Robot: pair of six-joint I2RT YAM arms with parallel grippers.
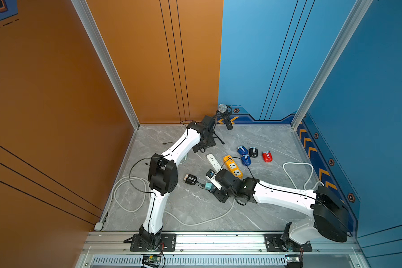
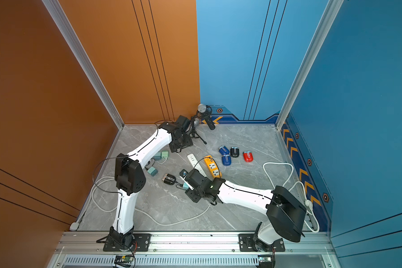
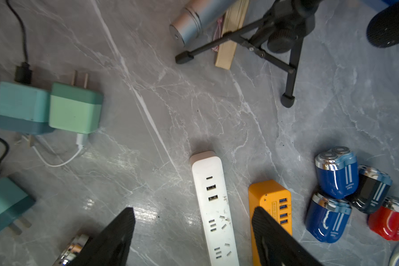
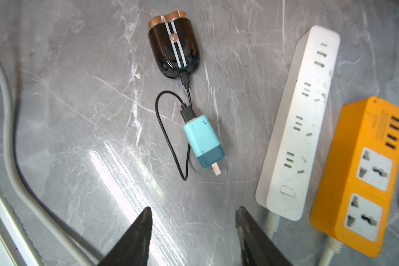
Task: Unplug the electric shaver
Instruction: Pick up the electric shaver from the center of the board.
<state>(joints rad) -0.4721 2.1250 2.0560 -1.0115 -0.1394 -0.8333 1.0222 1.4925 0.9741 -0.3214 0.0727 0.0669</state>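
Your right end effector (image 4: 194, 208) hangs over the grey marble-patterned tabletop (image 4: 78, 110) with its two black fingers spread apart and nothing between them. Ahead of it you see the small black electric shaver with white stripes and a copper-coloured head (image 4: 173, 45), lying flat on the tabletop. A short black cable (image 4: 164, 138) loops from the shaver's base to the two-tone teal charging adapter (image 4: 203, 140). That adapter lies on its side with its metal prongs (image 4: 215, 170) bare and out of any socket, near the long white power strip (image 4: 302, 119) but not touching it. Right beside the white strip lies the orange power strip with USB ports and two white sockets (image 4: 364, 165). Your left end effector (image 3: 193, 208) is also wide open and holds nothing; it hovers over the far end of the white strip, well apart from the plugged shaver. Near it you can make out a cluster of four small shavers, two blue, one black and one red (image 3: 336, 177), a black microphone tripod (image 3: 274, 46), and a pale green adapter (image 3: 75, 108) touching another teal one.
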